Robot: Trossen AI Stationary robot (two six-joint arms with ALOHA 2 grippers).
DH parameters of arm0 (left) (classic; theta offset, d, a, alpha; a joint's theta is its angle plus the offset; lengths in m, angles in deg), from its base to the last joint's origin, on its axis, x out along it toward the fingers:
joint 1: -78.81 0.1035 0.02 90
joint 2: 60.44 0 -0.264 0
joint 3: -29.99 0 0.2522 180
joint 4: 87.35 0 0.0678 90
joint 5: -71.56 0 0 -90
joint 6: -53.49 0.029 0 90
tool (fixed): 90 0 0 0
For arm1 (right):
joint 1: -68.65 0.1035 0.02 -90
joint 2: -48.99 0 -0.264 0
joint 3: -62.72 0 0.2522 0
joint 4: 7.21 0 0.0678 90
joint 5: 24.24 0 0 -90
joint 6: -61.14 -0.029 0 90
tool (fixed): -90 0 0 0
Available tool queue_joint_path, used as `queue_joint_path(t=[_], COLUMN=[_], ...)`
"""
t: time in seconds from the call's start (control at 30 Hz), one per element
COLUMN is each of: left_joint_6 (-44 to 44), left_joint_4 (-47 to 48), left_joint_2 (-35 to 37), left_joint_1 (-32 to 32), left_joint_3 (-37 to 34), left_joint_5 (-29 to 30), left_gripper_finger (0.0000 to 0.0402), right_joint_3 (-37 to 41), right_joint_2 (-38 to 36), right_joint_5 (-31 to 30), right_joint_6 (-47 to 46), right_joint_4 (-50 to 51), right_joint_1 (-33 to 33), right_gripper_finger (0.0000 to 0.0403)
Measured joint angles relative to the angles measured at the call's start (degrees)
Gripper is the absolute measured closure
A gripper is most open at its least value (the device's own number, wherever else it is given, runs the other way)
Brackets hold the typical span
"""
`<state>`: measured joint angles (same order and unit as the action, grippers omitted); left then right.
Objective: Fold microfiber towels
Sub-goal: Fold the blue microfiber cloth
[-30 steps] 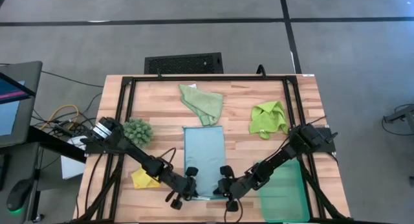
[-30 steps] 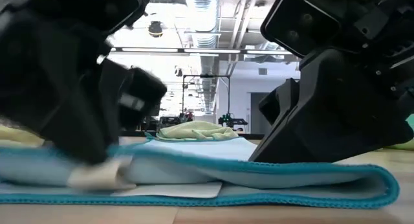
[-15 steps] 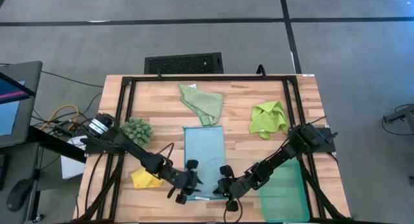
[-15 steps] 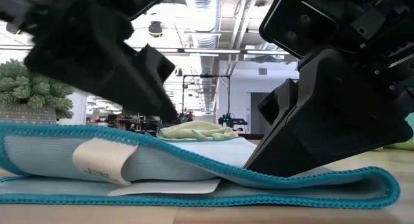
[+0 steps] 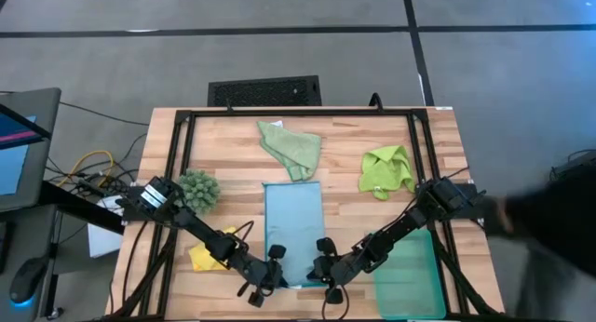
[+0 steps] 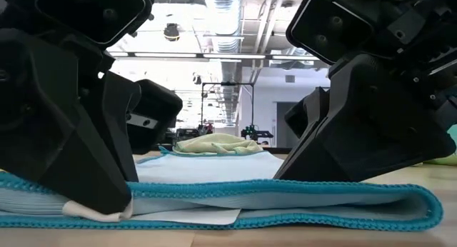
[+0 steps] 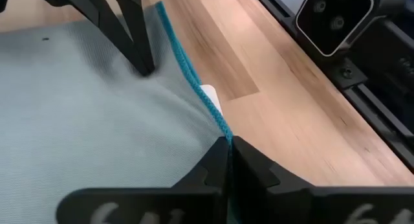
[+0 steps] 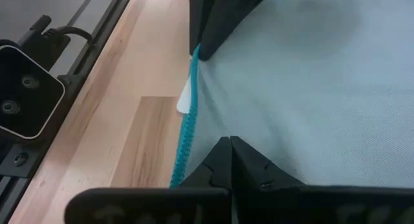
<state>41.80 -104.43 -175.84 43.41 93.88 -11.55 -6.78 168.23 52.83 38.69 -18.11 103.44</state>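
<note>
Two dark grippers sit at the near edge of the light blue microfiber towel with the teal stitched border (image 5: 293, 231), one at each near corner. The left gripper (image 7: 228, 146) has its fingers pressed together, pinching the towel's teal hem at the corner beside a small white label (image 7: 210, 98). The right gripper (image 8: 226, 146) also has its fingers pressed together, nipping the cloth just inside the hem at the other near corner.

From table height the towel lies folded over itself, a rounded fold showing at one end, and both grippers press down on its top layer. Whether the right fingers catch both layers cannot be told.

Seen from above, the blue towel is a long rectangle in the middle of the wooden table (image 5: 345, 145). A crumpled pale sage green towel (image 5: 291, 147) lies beyond it, a crumpled lime green towel (image 5: 386, 170) off to the right, and a yellow towel (image 5: 207, 257) is half hidden under the left arm.
</note>
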Motion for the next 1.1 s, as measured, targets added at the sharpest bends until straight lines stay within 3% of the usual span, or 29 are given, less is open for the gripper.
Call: queue_joint_path(t=[0.23,0.4,0.63,0.77,0.97,1.1], left_joint_6=[2.1,5.54,8.92,8.07,7.56,6.94], left_joint_4=[0.25,1.09,15.3,23.99,29.57,29.89], left_joint_2=[0.31,0.33,0.39,0.42,0.42,0.42], left_joint_1=[-0.08,-0.7,-2.73,-3.08,-3.13,-3.11], left_joint_3=[0.0,0.22,6.57,10.58,13.05,13.2], left_joint_5=[1.67,6.4,13.76,14.81,14.03,13.95], left_gripper_finger=[0.0391,0.0391,0.039,0.039,0.0388,0.0362], right_joint_3=[0.1,0.11,-1.34,-2.93,-3.28,-3.49], right_joint_2=[0.0,0.02,0.24,0.24,0.24,1.67], right_joint_5=[-0.46,-0.44,-0.68,-0.65,-0.64,0.32], right_joint_6=[0.43,0.53,0.56,0.71,1.93,1.9], right_joint_4=[-0.55,-0.94,-1.08,-1.54,-1.29,-0.77], right_joint_1=[0.0,0.0,-0.17,-0.2,0.13,0.06], right_gripper_finger=[0.0384,0.0379,0.035,0.0337,0.0355,0.0387])
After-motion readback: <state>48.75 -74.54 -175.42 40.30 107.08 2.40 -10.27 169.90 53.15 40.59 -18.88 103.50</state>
